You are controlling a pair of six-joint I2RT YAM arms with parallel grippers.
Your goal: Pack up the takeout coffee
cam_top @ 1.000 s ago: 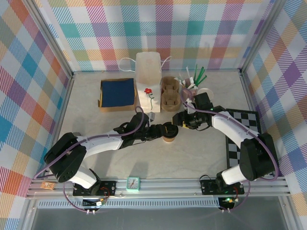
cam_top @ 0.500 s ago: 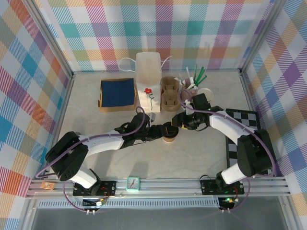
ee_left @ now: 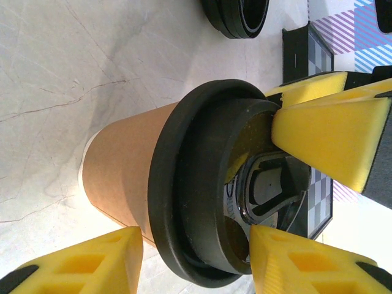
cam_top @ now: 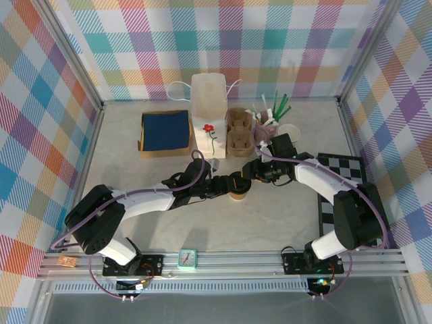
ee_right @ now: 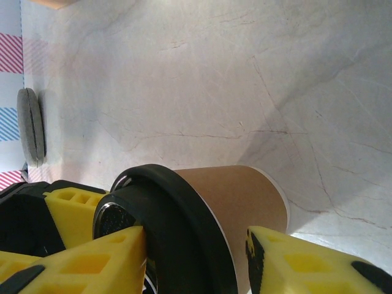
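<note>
The takeout coffee (cam_top: 236, 194), a kraft-brown cup with a black lid, stands mid-table between both arms. My left gripper (cam_top: 231, 186) reaches it from the left. In the left wrist view the takeout coffee (ee_left: 128, 165) sits in my left gripper (ee_left: 196, 233), one yellow finger on the lid's top and the other against the brown wall. My right gripper (cam_top: 248, 174) comes in from the right. In the right wrist view my right gripper (ee_right: 196, 236) straddles the takeout coffee (ee_right: 239, 202): one finger touches the lid, while the other stands a little off the wall near the base.
A white paper bag (cam_top: 208, 115) stands at the back, a blue-lined box (cam_top: 165, 131) to its left and an empty brown cup carrier to its right. Straws (cam_top: 270, 111) stand to the right of it. A checkerboard mat (cam_top: 344, 182) lies right.
My right gripper has stayed at the cup and its jaws have narrowed around it. The left arm and the cup have stayed in place.
</note>
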